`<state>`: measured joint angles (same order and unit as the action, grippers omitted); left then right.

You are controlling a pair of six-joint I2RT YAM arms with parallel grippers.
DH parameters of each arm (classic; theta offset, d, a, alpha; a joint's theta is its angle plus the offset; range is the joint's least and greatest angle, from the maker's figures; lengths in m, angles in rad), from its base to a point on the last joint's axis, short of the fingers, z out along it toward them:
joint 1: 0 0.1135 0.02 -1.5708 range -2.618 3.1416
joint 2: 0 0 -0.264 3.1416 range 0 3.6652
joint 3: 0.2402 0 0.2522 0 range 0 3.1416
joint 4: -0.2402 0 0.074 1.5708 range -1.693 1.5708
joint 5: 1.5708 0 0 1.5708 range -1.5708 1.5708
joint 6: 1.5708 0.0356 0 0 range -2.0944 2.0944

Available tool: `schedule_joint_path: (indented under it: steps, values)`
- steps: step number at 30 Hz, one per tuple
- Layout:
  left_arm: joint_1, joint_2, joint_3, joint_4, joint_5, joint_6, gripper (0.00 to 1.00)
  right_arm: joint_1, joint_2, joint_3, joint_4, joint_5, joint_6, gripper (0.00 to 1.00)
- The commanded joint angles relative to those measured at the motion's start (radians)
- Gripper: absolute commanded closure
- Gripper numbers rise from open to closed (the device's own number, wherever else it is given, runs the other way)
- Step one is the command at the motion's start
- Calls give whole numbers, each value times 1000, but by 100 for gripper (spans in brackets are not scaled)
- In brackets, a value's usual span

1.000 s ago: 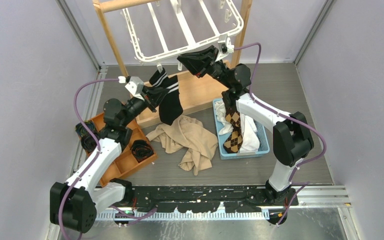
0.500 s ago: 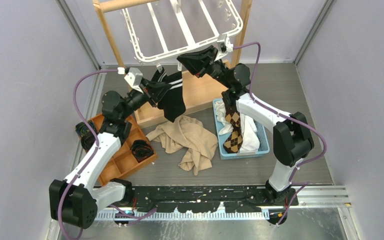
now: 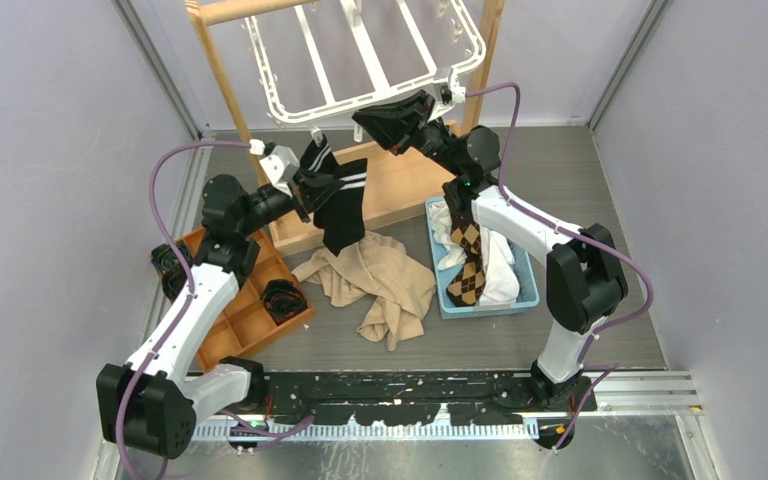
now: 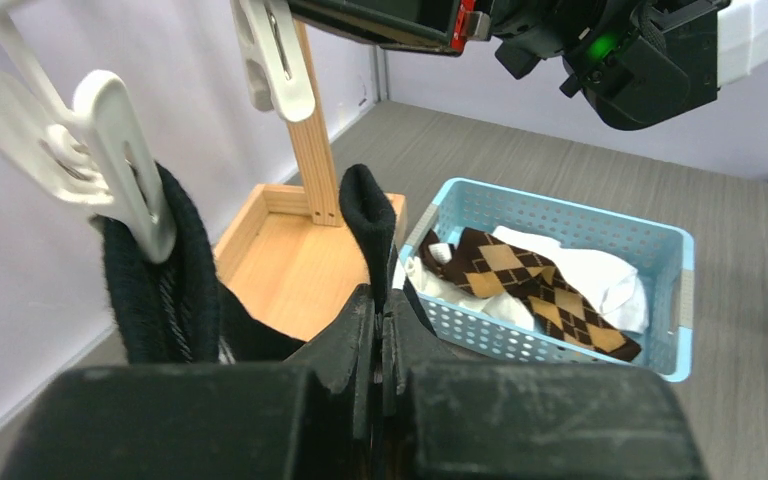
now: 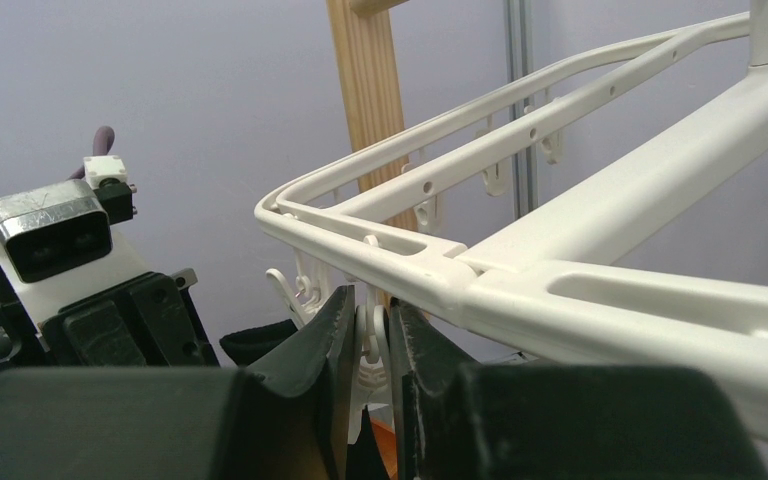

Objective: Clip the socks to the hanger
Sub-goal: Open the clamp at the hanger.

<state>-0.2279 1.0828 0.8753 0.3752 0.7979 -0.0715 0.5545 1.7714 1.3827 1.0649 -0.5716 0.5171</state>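
The white hanger (image 3: 360,60) hangs from the wooden stand. One black sock with white stripes (image 3: 317,152) hangs from a rim clip (image 4: 110,150); it shows at the left of the left wrist view (image 4: 155,285). My left gripper (image 3: 305,187) (image 4: 380,300) is shut on a second black striped sock (image 3: 345,205), whose edge sticks up between the jaws (image 4: 368,215). My right gripper (image 3: 375,120) (image 5: 372,310) is shut on another white clip (image 5: 370,350) under the hanger's near rim (image 5: 560,270), squeezing it. Brown argyle (image 3: 468,265) and white socks (image 3: 500,265) lie in the basket.
The blue basket (image 3: 532,290) sits under the right arm. A beige cloth (image 3: 380,285) lies on the floor in the middle. An orange tray (image 3: 245,325) with rolled dark socks is at the left. The stand's wooden base (image 3: 400,185) lies below the hanger.
My left gripper rose, then came slightly right toward the right gripper, carrying the black striped sock, which swung with it. The right gripper has stayed on its clip.
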Motion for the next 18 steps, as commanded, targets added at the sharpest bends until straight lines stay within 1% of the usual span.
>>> schedule_joint_path:
  steps: [1,3,6,8,13,18]
  values:
    - [1,-18,55,-24,-26,116,100,7,-56,34,9,-27,10,86]
    - [-8,-41,47,-46,-73,166,100,8,-58,35,-3,-22,5,86]
    - [-36,-74,48,-138,-134,291,100,8,-57,36,-10,-20,0,86]
    - [-55,-91,39,-170,-164,340,100,9,-56,37,-15,-19,0,86]
    - [-105,-110,14,-126,-315,319,100,16,-61,38,-48,1,-17,86]
    - [-219,-107,12,-143,-488,375,100,31,-84,42,-134,42,-69,86]
